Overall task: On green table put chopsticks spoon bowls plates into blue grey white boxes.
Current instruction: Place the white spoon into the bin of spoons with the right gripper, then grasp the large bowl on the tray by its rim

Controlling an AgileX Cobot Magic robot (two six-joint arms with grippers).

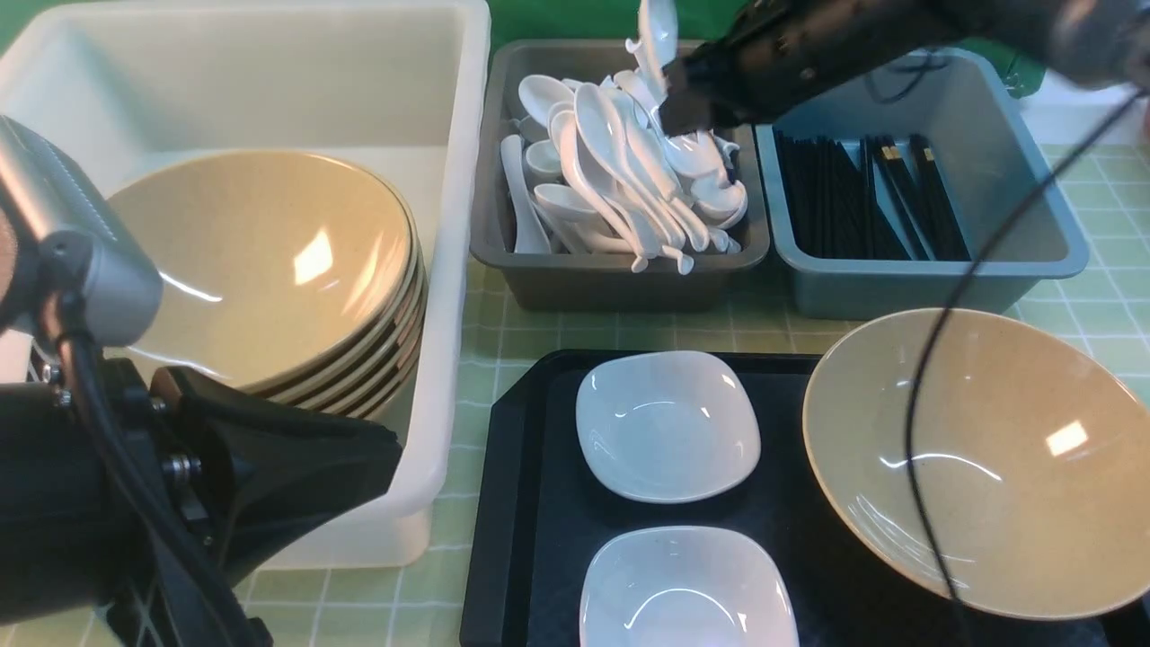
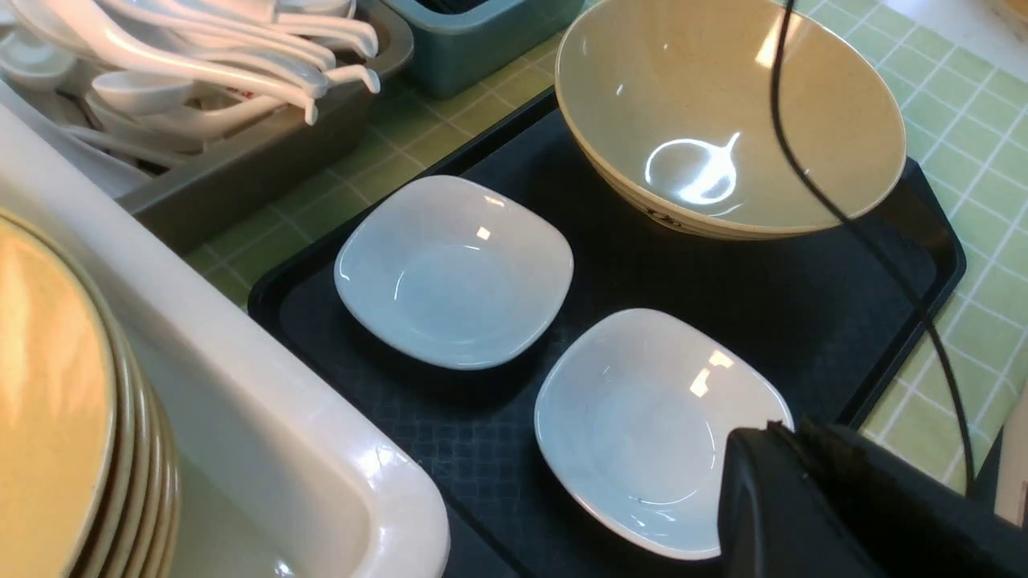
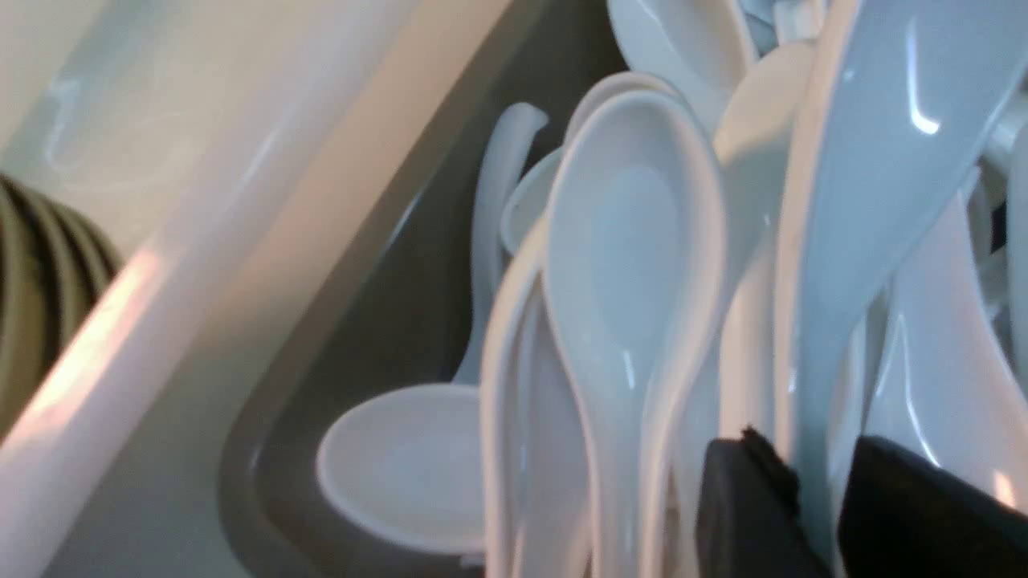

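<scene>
At your far left, the white box (image 1: 440, 359) already holds a stack of tan bowls (image 1: 260, 261), and your left gripper (image 1: 386, 454) sits clenched and empty near its front wall. Next, the grey box (image 1: 611, 283) is heaped with white spoons (image 1: 611, 180). Your right gripper (image 1: 676, 108) hovers over it grasping one upright spoon (image 1: 660, 27), so that drop looks unfinished. Below, two white plates (image 1: 667, 424) wait on the black tray (image 1: 521, 503). Rightward, the blue box (image 1: 898, 288) has the chopsticks (image 1: 862, 198), and a lone tan bowl (image 1: 979, 458) is not yet boxed.

Black textured tray (image 1: 521, 503) lies flat; plain white spoons (image 1: 611, 162) heaped together.
</scene>
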